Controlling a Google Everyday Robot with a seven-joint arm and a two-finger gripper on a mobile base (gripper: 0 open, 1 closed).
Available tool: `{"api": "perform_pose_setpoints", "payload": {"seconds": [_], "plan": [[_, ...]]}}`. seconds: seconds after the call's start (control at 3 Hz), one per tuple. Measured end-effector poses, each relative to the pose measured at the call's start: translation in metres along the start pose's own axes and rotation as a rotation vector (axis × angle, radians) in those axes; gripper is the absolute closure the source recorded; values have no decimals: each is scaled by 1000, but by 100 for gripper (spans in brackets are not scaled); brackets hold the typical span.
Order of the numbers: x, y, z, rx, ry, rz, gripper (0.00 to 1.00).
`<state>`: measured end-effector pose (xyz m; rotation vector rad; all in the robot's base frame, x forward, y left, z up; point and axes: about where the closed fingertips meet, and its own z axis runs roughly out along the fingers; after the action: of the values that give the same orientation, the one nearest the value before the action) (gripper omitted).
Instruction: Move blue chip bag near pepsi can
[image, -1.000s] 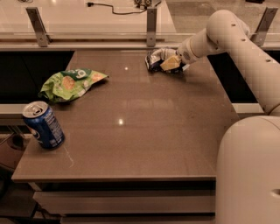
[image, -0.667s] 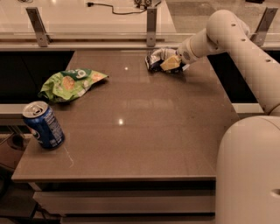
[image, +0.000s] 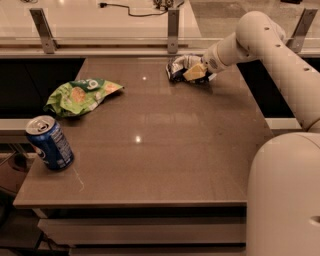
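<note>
Blue chip bag (image: 177, 68) lies at far right of the surface (image: 165, 155), same spot as a second ago, no shift. End effector (image: 196, 73) sits right against the bag's right side, also unchanged; it is shut, but cannot tell whether it has hold of the bag. Arm (image: 260, 35) reaches in from the right. Pepsi can (image: 50, 144) upright at near left corner, well apart from the bag. Green chip bag (image: 80, 95) lies at left, beyond the can.
</note>
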<state>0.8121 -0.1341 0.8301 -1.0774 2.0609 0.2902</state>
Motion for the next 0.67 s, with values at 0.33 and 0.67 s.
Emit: {"api": "perform_pose_setpoints", "payload": {"seconds": [0.33, 0.67], "plan": [[0, 0, 0, 0, 0, 0, 100], [0, 0, 0, 0, 0, 0, 100]]}}
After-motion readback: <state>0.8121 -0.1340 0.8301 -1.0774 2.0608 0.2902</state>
